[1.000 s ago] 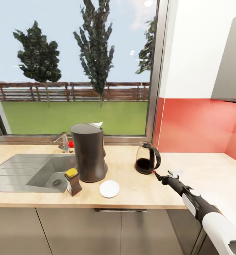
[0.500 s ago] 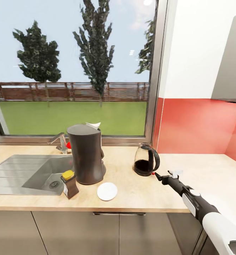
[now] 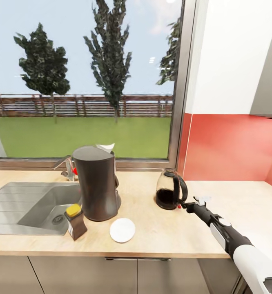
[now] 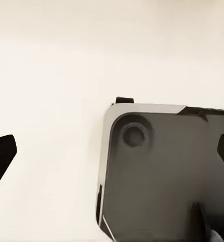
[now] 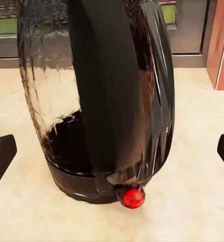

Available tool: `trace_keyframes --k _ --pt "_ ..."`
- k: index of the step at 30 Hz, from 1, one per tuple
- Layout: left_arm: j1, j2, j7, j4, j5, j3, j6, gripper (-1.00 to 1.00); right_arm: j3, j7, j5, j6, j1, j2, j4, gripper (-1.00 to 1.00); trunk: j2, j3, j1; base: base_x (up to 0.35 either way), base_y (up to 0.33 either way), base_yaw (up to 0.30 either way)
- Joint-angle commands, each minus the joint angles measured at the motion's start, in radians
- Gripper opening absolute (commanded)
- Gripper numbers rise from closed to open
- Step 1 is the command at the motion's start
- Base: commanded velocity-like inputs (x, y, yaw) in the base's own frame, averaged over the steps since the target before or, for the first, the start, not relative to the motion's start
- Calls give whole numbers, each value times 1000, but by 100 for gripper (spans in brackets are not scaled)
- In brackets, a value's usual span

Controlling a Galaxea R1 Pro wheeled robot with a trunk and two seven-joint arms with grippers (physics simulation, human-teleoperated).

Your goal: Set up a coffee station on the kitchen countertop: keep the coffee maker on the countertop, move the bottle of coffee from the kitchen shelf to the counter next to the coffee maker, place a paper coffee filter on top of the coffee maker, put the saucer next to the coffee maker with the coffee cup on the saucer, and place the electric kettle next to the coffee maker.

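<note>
Fingertips of the right tool (image 5: 112,151), spread wide at the frame edges, flank the electric kettle (image 5: 99,96).

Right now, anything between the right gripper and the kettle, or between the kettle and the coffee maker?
Nothing visible. The right gripper is open and faces the electric kettle handle side, with only bare kitchen countertop between them. From the kettle toward the coffee maker the worktop is bare too; the saucer lies nearer the front edge.
</note>
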State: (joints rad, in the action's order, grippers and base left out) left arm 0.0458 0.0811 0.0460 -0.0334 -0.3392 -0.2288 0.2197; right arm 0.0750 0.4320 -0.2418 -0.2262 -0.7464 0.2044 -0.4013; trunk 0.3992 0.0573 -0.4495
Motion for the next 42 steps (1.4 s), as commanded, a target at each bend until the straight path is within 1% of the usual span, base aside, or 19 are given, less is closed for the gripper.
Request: trace_keyframes --k 1,4,7,10,17,30,31,42 --pt "-2 2 5 1 -11 -7 3 100 8 1 -10 -4 -1 1 2 100 1 0 -1 91 0 0" --pt "-7 11 5 1 -11 -7 4 100 8 1 -10 -4 -1 1 2 100 1 0 -1 45 0 0" --pt "-8 14 5 1 -11 -7 4 100 8 1 -10 -4 -1 1 2 100 1 0 -1 21 0 0" --pt "-9 15 4 0 -12 -7 6 100 8 1 -10 -4 -1 1 1 100 1 0 -1 131 0 0" --pt "-9 15 5 0 -12 -7 7 100 9 1 -10 -4 -1 0 2 100 1 0 -1 280 0 0" --pt "-9 15 5 0 -12 -8 7 100 9 1 -11 -4 -1 0 1 100 1 0 -1 19 0 0" --pt "-9 15 5 0 -12 -8 7 100 9 1 -11 -4 -1 0 1 -100 1 0 -1 0 0 0" --pt "-9 15 4 -1 -12 -7 7 100 9 1 -11 -3 -1 0 1 -100 1 0 -1 0 0 0"
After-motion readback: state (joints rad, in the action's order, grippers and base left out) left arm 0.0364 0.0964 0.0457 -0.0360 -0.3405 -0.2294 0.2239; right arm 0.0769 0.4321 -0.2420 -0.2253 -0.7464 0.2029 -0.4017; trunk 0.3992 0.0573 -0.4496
